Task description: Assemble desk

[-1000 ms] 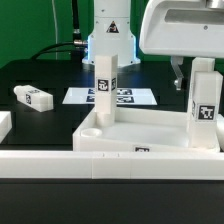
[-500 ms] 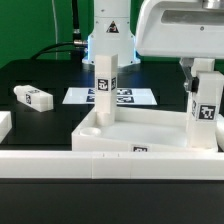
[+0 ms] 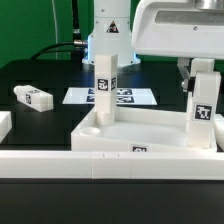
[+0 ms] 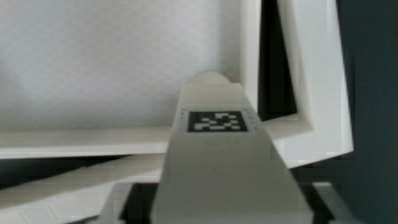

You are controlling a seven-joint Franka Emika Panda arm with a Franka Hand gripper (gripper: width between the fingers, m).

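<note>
In the exterior view, the white desk panel (image 3: 150,128) lies on the black tabletop (image 3: 40,75), just behind a long white rail (image 3: 60,165). Two legs stand upright in it. The corner leg (image 3: 106,88) is at the far corner toward the exterior view's left, beside an open round socket (image 3: 91,132). The end leg (image 3: 204,105) is at the exterior view's right. The jaws hang right at the end leg's top, with one dark finger (image 3: 184,73) just beside its upper edge. From here I cannot tell whether they press on it. A loose leg (image 3: 33,97) lies well apart at the exterior view's left, and the marker board (image 3: 135,98) lies behind the panel.

In the wrist view, the end leg (image 4: 217,165) runs out from between the jaws, its tag (image 4: 217,122) facing the camera. Its far end meets the desk panel (image 4: 107,70) near the rim's corner. The leg fills the gap between the jaws, but contact is not visible.
</note>
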